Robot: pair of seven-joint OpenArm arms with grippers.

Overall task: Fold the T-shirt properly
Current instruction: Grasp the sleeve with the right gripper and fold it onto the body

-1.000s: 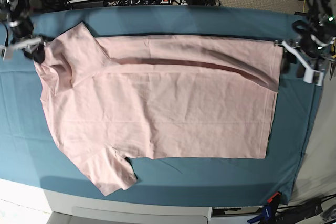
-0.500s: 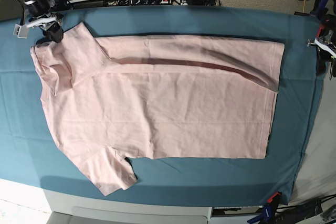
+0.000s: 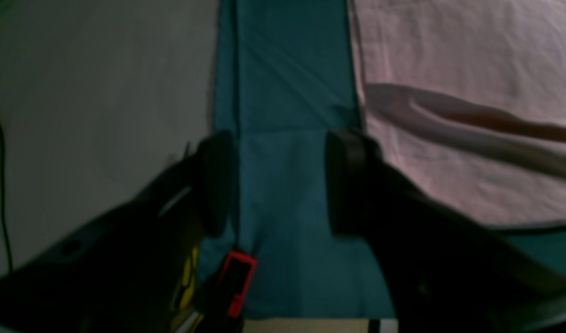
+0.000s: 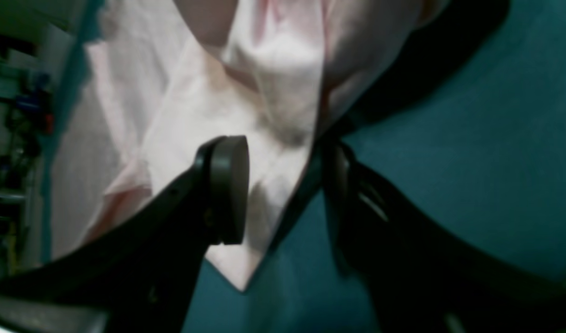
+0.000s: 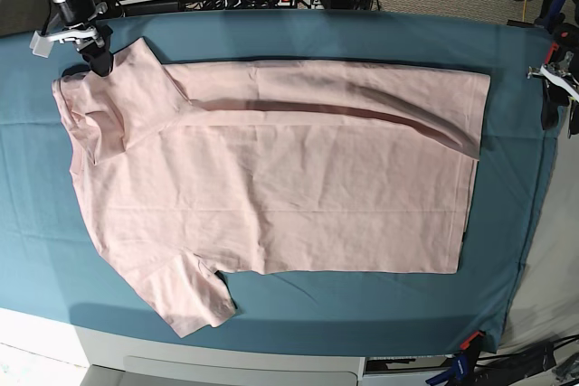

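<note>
- On the counter (image 5: 298, 29), on its teal cloth, the T-shirt (image 5: 289, 178) lies spread, plain side up, far long edge folded over toward the middle.
- We see the right pincer (image 4: 276, 187) spread, hovering at the far sleeve (image 5: 127, 70); the cloth shows between the pads, not pinched.
- The left pincer (image 3: 273, 182) is spread too, just beside the hem (image 3: 357, 69), holding nothing.
- Risk, as we judge it: a raised ridge (image 5: 362, 115) along the fold may set a crooked crease if pressed flat.
- The sleeve is bunched; a shallow pinch there could grab one layer only and drag the fold open.
- The near sleeve (image 5: 194, 300) is not yet folded in.
</note>
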